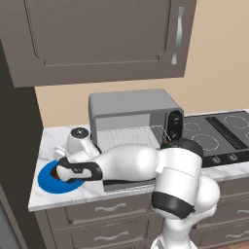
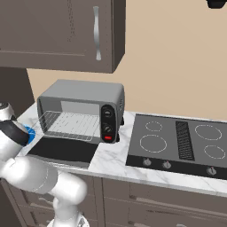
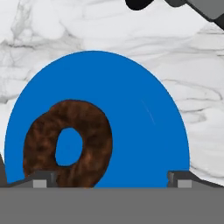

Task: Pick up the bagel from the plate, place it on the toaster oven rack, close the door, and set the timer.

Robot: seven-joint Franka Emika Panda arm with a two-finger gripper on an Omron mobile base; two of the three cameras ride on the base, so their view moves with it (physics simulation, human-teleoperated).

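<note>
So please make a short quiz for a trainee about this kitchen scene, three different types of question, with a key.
1. True or false: the bagel lies on the plate.
2. The toaster oven door is: A) shut, B) folded down open, C) missing.
3. Fill in: the hand hovers over the plate with its fingers ____.

Key: 1 true; 2 B; 3 open, with nothing held.

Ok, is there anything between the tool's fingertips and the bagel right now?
Nothing. In the hand view the open tool hangs over the bagel on the blue plate, with only bare plate showing between the fingertips beside the bagel.
</note>
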